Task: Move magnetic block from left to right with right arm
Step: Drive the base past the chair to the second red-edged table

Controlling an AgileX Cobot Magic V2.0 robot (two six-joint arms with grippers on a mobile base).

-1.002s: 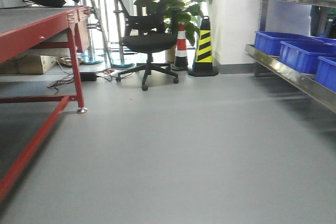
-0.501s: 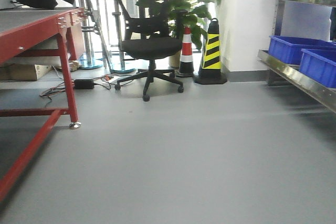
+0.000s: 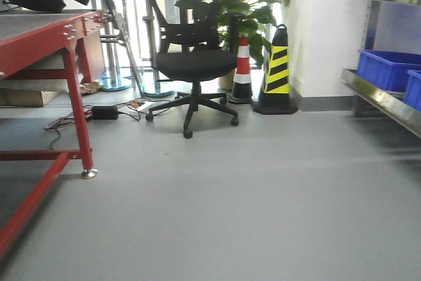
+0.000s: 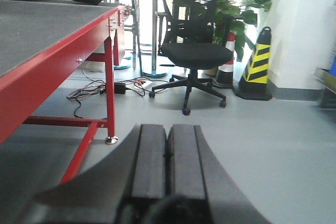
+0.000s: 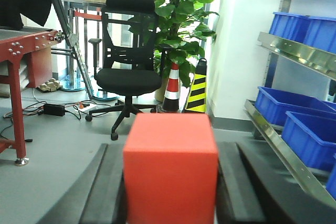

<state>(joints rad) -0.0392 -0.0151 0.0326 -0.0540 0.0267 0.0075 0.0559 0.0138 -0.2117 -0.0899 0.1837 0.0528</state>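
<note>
The magnetic block [image 5: 170, 169], a solid red cube, fills the lower middle of the right wrist view, clamped between the two black pads of my right gripper [image 5: 172, 182], which is shut on it. In the left wrist view my left gripper [image 4: 168, 150] is shut, its two dark pads pressed together with nothing between them. Neither gripper nor the block shows in the front view.
A red-framed table [image 3: 39, 34] stands at the left, with cables on the floor beside it. A black office chair [image 3: 194, 57], two striped cones [image 3: 276, 70] and a plant lie ahead. Steel shelving with blue bins [image 3: 391, 67] runs along the right.
The front view has moved closer: the table, chair and cones sit differently in frame and the blue bins have slid toward the right edge.
</note>
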